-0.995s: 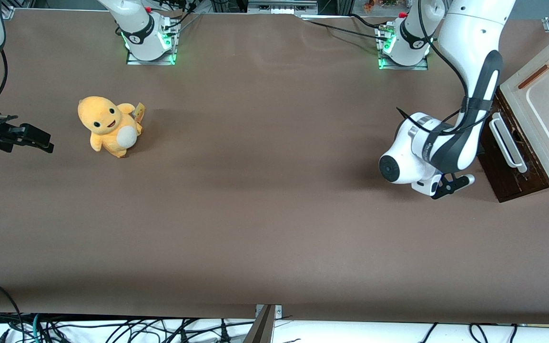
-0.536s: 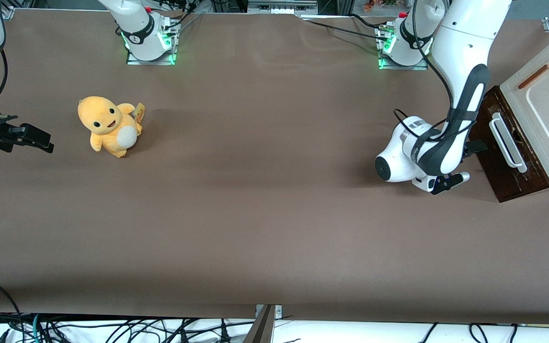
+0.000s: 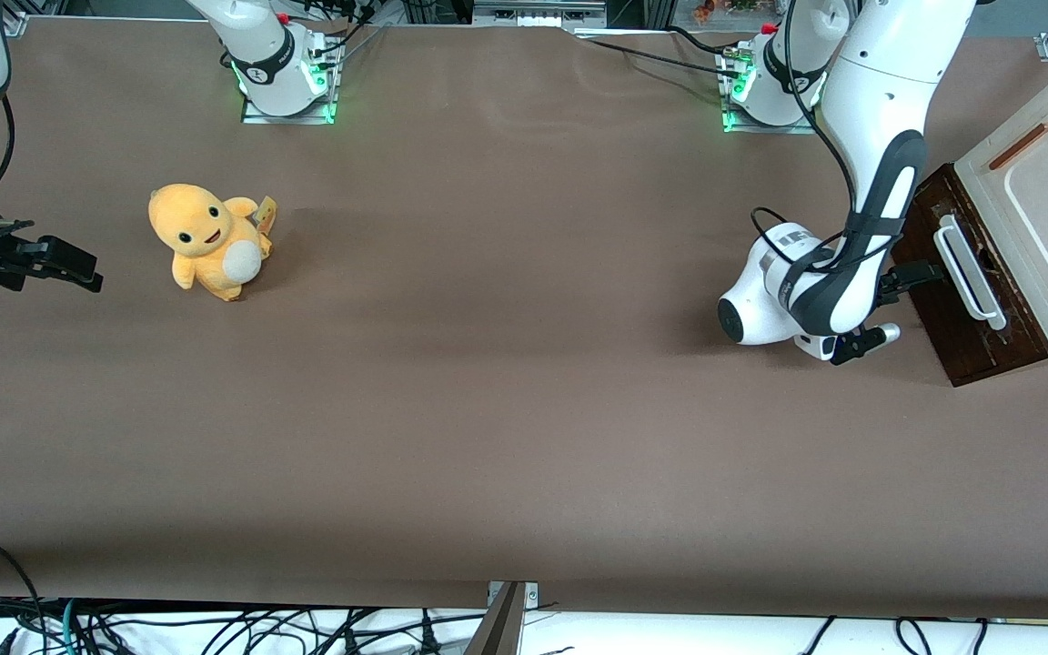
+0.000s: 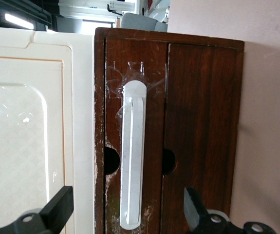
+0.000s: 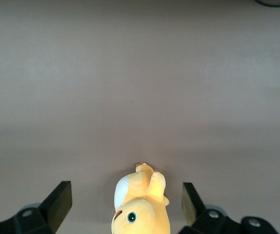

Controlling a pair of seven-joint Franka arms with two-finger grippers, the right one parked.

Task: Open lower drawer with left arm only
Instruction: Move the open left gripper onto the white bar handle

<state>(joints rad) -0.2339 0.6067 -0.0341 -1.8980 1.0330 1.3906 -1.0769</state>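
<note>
The front view looks down over the whole surface (image 3: 488, 409); the left wrist view faces the lower drawer (image 4: 178, 122) close up, claw (image 4: 127, 214) spread.

Lower drawer (image 4: 178, 122): dark-stained wood, grain visible, varnish scuffed and chipped along edges. Its bar handle (image 4: 132, 161): smooth white plastic, clear tape glossy at its end. Cream panel (image 4: 28, 136): semi-matt plastic, embossed pattern. Left arm (image 3: 879, 118): glossy white shell. Its gripper (image 4: 127, 214), directly before the handle: matt black plastic. Table (image 3: 488, 409): matt brown covering. Plush toy (image 3: 206, 241): soft yellow pile.
</note>
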